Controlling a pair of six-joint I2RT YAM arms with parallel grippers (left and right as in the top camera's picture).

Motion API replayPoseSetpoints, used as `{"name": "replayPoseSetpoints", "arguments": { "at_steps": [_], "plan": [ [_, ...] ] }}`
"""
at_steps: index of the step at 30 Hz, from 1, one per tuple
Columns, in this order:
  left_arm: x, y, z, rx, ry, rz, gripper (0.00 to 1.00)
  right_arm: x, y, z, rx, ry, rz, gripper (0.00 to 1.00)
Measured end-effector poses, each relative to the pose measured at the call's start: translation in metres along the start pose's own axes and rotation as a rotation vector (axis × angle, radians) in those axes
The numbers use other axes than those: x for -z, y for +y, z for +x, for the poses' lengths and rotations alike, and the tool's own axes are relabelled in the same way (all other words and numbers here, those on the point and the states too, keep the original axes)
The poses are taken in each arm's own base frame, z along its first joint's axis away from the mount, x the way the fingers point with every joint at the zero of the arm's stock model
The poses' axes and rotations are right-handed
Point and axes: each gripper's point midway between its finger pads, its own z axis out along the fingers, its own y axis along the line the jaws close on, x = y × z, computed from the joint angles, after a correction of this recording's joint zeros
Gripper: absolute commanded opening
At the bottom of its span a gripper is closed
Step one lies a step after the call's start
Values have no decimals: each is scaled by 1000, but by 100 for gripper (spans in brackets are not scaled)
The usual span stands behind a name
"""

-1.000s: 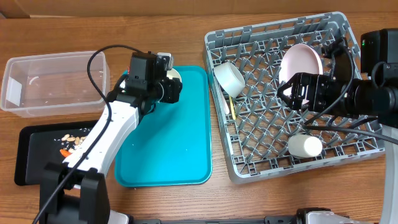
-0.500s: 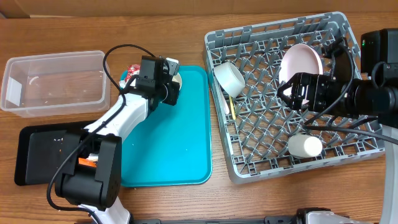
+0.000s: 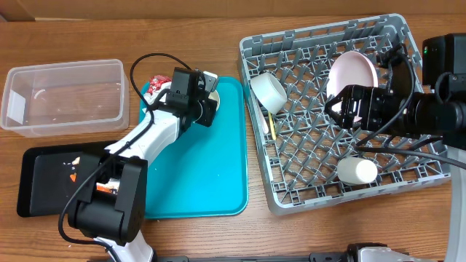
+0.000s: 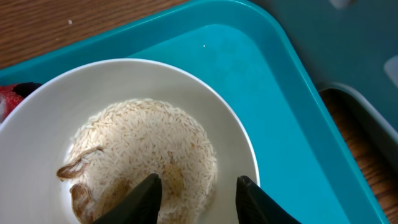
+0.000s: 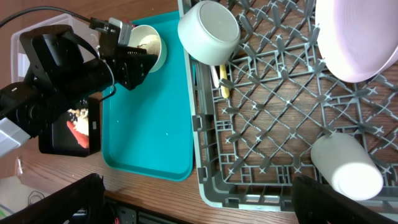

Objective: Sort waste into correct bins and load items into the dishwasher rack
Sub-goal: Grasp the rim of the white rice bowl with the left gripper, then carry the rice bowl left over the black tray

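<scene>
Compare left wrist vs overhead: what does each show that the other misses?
Left wrist only: rice with brownish scraps in the white bowl, seen between the left claw's spread fingertips. Overhead only: most of the dishwasher rack holding the pink plate, another bowl and a cup; the clear tub, black tray and right claw. Both: the teal tray, that rice bowl, and the red wrapper beside it.

Top-down overhead, left wrist close on bowl (image 4: 214, 121)
</scene>
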Motion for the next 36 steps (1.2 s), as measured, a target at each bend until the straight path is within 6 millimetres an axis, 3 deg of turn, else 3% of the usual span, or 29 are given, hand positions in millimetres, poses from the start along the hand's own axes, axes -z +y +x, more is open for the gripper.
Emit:
{"name": "replayPoseSetpoints", "arguments": {
  "at_steps": [3, 7, 15, 18, 23, 26, 30, 34, 36],
  "plan": [
    [1, -3, 8, 5, 34, 17, 43, 0, 0, 0, 0, 0, 0, 100],
    [9, -7, 16, 11, 70, 34, 53, 0, 0, 0, 0, 0, 0, 100],
    [47, -14, -15, -22, -42, 39, 51, 0, 0, 0, 0, 0, 0, 100],
    [41, -19, -10, -46, -22, 48, 51, 0, 0, 0, 0, 0, 0, 100],
    [11, -36, 16, -87, 73, 84, 49, 0, 0, 0, 0, 0, 0, 100],
    [-3, -45, 29, -105, 117, 96, 43, 0, 0, 0, 0, 0, 0, 100],
    [-7, -46, 30, -120, 117, 75, 30, 0, 0, 0, 0, 0, 0, 100],
    [-7, -39, 28, -115, 113, 38, 4, 0, 0, 0, 0, 0, 0, 100],
    [-7, -36, 26, -114, 107, 18, 4, 0, 0, 0, 0, 0, 0, 100]
  ]
}}
